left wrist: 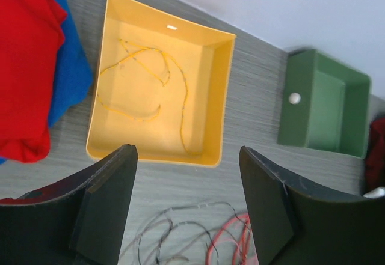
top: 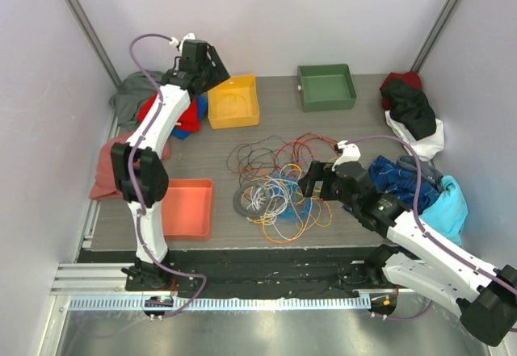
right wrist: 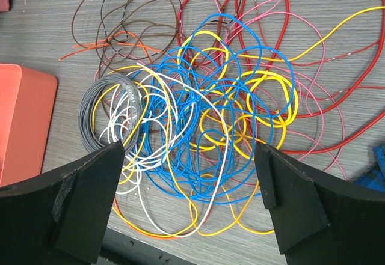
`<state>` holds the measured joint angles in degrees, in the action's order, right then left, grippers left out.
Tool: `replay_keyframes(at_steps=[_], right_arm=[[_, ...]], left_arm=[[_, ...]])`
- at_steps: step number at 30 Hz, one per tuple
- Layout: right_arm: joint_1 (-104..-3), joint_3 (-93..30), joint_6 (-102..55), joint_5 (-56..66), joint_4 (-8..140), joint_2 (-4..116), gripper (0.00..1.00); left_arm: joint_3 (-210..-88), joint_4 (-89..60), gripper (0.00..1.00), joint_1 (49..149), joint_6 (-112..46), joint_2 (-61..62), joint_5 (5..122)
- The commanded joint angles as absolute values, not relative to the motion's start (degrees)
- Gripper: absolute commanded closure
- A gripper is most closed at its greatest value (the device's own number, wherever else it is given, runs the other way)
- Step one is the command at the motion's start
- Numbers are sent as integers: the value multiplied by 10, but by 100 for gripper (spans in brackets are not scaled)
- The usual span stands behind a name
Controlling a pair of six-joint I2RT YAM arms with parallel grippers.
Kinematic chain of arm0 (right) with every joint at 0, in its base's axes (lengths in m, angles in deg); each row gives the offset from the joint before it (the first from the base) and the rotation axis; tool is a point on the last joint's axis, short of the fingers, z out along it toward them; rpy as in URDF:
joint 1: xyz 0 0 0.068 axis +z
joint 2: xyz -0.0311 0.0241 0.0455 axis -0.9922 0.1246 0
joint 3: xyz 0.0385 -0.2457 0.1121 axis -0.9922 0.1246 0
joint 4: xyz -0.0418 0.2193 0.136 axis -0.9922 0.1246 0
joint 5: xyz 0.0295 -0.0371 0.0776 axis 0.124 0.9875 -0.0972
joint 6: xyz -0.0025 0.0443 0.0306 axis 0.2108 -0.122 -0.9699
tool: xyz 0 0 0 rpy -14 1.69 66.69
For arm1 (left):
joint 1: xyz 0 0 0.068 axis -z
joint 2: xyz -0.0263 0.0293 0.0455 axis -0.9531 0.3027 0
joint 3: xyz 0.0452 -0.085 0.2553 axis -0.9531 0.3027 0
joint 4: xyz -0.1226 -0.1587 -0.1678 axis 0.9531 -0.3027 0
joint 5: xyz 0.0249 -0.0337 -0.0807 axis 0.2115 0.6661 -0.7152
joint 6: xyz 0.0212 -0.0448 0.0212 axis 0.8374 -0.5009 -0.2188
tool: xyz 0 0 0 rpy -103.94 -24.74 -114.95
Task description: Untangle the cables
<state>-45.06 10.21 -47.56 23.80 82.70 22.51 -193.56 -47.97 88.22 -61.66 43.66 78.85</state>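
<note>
Grey table (top: 275,126) bears tangled cables (right wrist: 201,106); their markings too small.

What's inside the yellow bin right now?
One thin yellow cable lies looped on the yellow bin floor; nothing else shows. From above, the left arm covers the bin's far-left corner, but the left wrist view shows that corner bare.

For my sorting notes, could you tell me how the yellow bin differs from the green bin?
The yellow bin holds a loose yellow cable; the green bin shows no cable. The yellow bin lies nearer the left gripper, the green bin farther right. Both are open-topped.
</note>
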Motion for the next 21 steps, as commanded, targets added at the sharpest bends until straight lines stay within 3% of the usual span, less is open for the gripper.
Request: replay_keyframes(at_steps=[1, 5, 10, 21], right_arm=[[-449, 82, -485, 278, 806, 228, 0], [-449, 88, -518, 354, 813, 223, 0], [-452, 77, -543, 361, 836, 282, 1], [-453, 140, -638, 392, 784, 255, 14]], left_arm=[[-1896, -457, 27, 914, -600, 310, 818], [-1770, -446, 31, 1008, -583, 241, 847], [-1609, -428, 34, 1127, -633, 162, 852], [-1327, -360, 38, 1181, -717, -31, 838]])
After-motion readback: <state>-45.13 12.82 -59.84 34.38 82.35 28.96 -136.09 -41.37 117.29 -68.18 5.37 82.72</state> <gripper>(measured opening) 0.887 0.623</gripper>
